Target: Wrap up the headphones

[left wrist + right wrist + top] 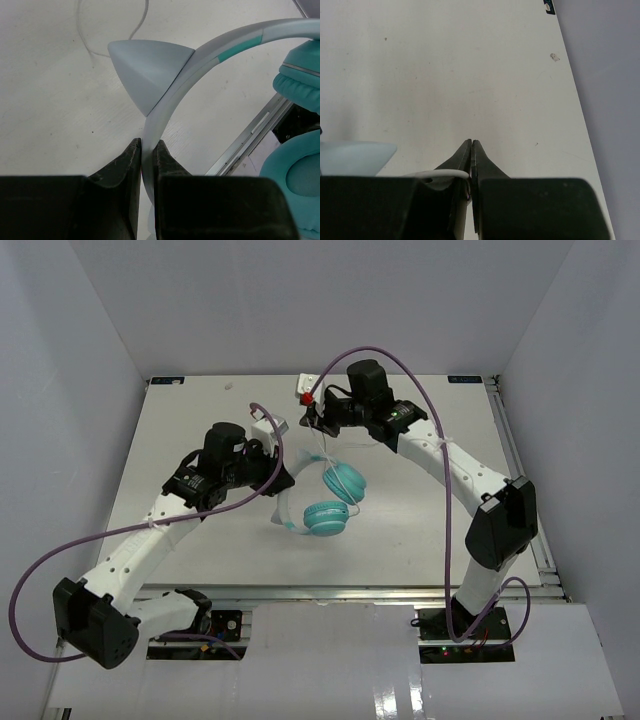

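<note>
The headphones are held up over mid-table: two teal ear cups point(345, 481) point(325, 518) and a pale headband point(285, 510). My left gripper point(279, 478) is shut on the headband point(200, 55), its fingers clamped on either side of it just below a pale triangular ear piece point(145, 70); the left gripper point(146, 142) shows this in the left wrist view. The teal cups point(300, 80) are at the right there. My right gripper point(314, 423) is behind the headphones, shut on the thin white cord point(437, 174), which loops in from the left. The right gripper point(471, 142) hovers over bare table. Cord point(140, 25) also trails on the table.
A small red and white part point(305, 395) sits on the right gripper's wrist. Purple arm cables point(400, 365) arc above both arms. The table's metal rail point(250, 140) runs close to the cups. Grey walls enclose three sides.
</note>
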